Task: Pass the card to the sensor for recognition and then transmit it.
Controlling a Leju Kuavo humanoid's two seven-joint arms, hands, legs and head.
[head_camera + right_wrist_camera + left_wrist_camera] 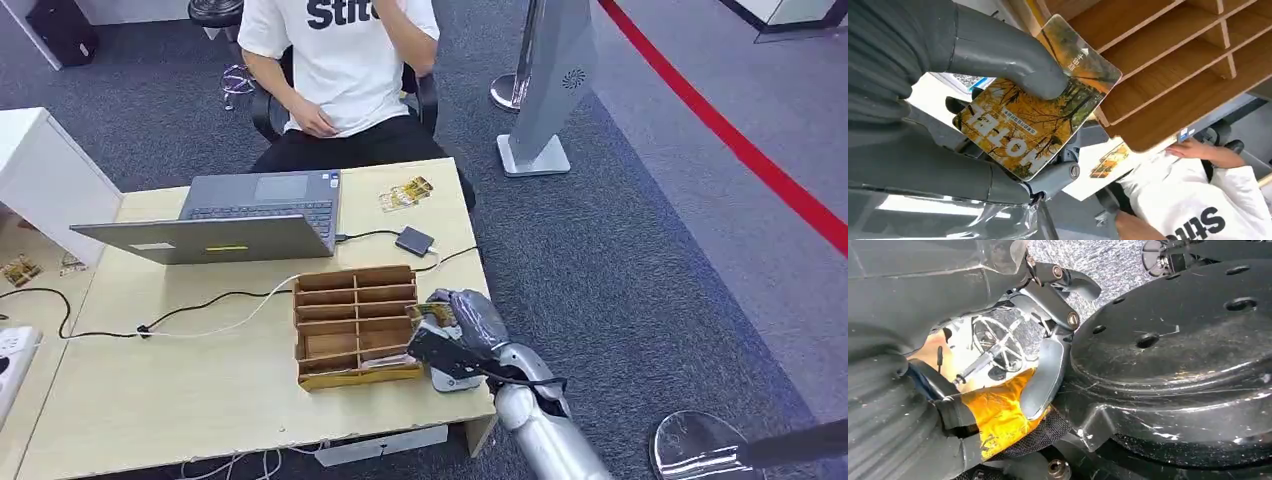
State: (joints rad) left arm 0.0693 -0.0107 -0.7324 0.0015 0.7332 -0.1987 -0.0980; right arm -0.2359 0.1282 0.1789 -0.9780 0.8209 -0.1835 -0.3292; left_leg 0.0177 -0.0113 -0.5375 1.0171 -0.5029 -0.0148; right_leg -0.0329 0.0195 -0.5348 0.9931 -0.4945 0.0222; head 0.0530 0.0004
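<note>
from the head view, my right hand sits at the right end of the wooden organiser, over the table's near right corner, grasping the card just beside the tray's wall. the white reader that i take for the sensor lies on the table right under my hand, with a cable running across the table behind it. if i swing across low, i judge i could catch the tray's edge or drag that cable or shift the reader. a person sits just behind the table, so a long reach forward could come close to them.

in the left wrist view, my left hand hangs by dark parts of my own body, with a metal finger and some orange tape showing; i cannot tell whether it is clenched or slack.

in the right wrist view, the card is an autumn-coloured hotel card, pinched under my thumb with my fingers behind it. the thumb presses near the middle, and much of the card juts free toward the organiser's partitions. with so little of it clamped, a knock against the wood could pivot it or slide it out of my grip.
</note>
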